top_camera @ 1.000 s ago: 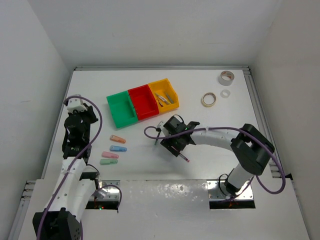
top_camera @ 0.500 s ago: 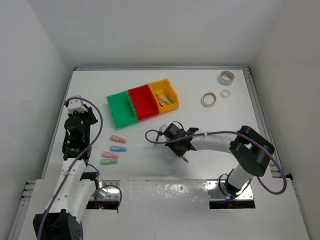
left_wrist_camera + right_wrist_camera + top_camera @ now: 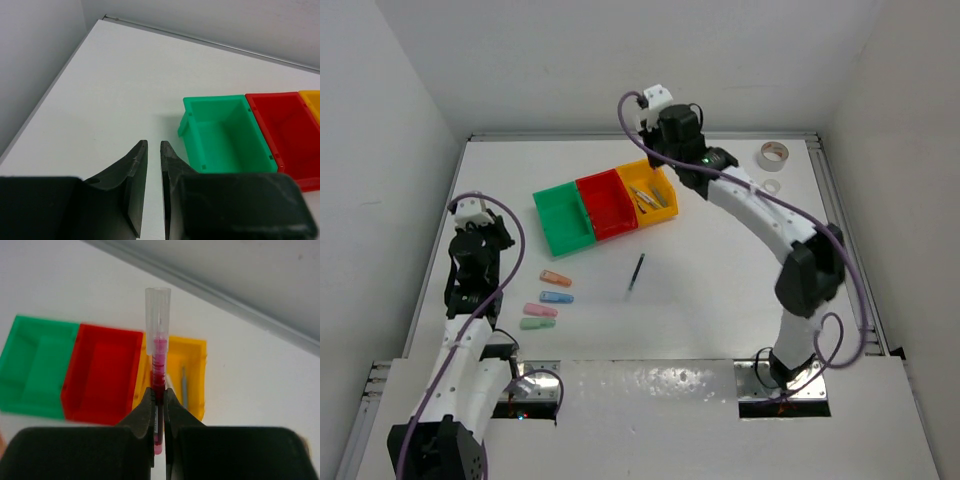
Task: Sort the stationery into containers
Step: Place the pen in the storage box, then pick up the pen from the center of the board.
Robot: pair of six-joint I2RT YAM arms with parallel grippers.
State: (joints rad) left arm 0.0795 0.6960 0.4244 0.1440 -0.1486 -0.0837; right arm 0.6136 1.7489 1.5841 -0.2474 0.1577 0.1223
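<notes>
Jaws of the right gripper (image 3: 158, 391) pinch a red pen (image 3: 158, 347) by one end, held above the yellow-orange bin (image 3: 194, 365) where other pens (image 3: 650, 195) lie, seemingly to join its kind, while the left gripper (image 3: 150, 150), nearly closed, holds nothing.

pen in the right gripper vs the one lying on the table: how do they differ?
The held pen is red with a clear cap; the table pen looks dark. The held pen is pinched between the right gripper's fingers, off the table; the table pen lies loose and flat on it, on the near side of the bins. Shared: both are thin pens, and neither is in a bin.
</notes>
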